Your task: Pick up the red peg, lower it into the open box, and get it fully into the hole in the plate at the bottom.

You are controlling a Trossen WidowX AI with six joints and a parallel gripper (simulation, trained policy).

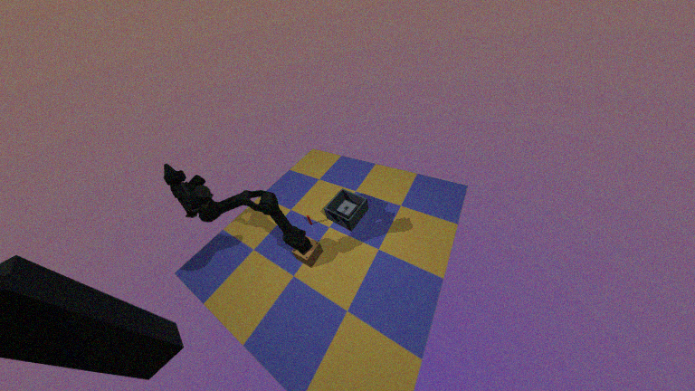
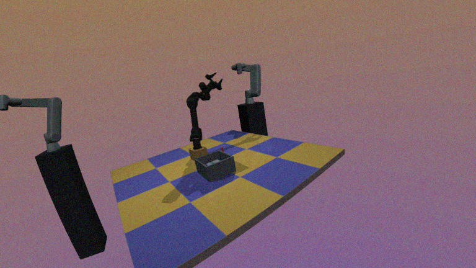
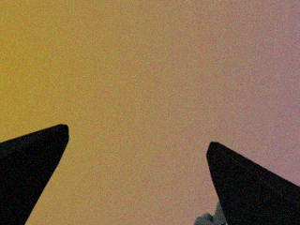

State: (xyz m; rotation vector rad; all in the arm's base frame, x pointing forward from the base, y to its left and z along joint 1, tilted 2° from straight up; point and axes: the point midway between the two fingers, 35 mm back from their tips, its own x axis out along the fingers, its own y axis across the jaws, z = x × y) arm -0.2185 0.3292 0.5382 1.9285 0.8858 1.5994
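Note:
The red peg [image 1: 309,219] [image 2: 222,149] appears to stand upright on the checkered board, outside the box and a short way from it. The dark grey open box [image 1: 350,223] [image 2: 219,172] sits on the board. A light plate [image 1: 350,204] [image 2: 212,162] shows at its bottom, with a small dark hole visible in the top view. My gripper [image 2: 219,75] [image 3: 140,141] is open and empty, raised high above the board and well away from peg and box. Its fingers point up and outward. The wrist view shows neither peg nor box.
My arm stands on a tan base block [image 1: 309,255] [image 2: 198,154] near the peg and box. The blue and yellow board [image 1: 328,340] [image 2: 252,195] has open edges all round. Two grey arms on black pedestals [image 2: 72,198] [image 2: 253,119] stand off the board in the exterior view.

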